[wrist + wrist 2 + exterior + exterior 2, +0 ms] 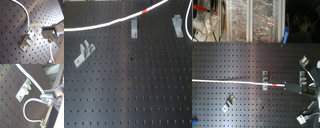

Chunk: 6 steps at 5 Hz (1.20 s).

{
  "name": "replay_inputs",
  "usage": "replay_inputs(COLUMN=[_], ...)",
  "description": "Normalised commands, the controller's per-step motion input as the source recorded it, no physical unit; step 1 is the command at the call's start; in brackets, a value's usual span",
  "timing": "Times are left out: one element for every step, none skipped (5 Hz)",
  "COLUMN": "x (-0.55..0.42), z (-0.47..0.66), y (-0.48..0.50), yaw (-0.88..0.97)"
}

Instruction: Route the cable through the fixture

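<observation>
The white cable (232,82) runs from the second exterior view's left across the black pegboard to my gripper (290,86), with its red tape band (274,85) just before the fingers. In the first exterior view the cable (109,23) crosses the top of the middle grey fixture (135,29), with the red band (145,10) past it. It does not yet sit in the slot. In the first wrist view the cable (25,11) runs past a fixture (28,40) into the gripper (44,30), which is shut on it. The second wrist view shows the same hold (44,99).
Other grey fixtures stand on the board: one at the first exterior view's left (84,53), one at its right (177,24). The second exterior view shows more fixtures (227,105) (303,61) (302,119) and clutter beyond the board's far edge (252,20).
</observation>
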Motion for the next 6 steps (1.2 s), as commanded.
replay_inputs(x=[0.005,0.393,0.0,-0.316,-0.014,-0.175], z=[0.04,0.18,0.03,0.72,0.0,-0.11], y=[0.108,-0.026,0.0,-0.263,0.001,0.291], yaw=[0.0,0.0,0.0,0.0,0.0,0.25])
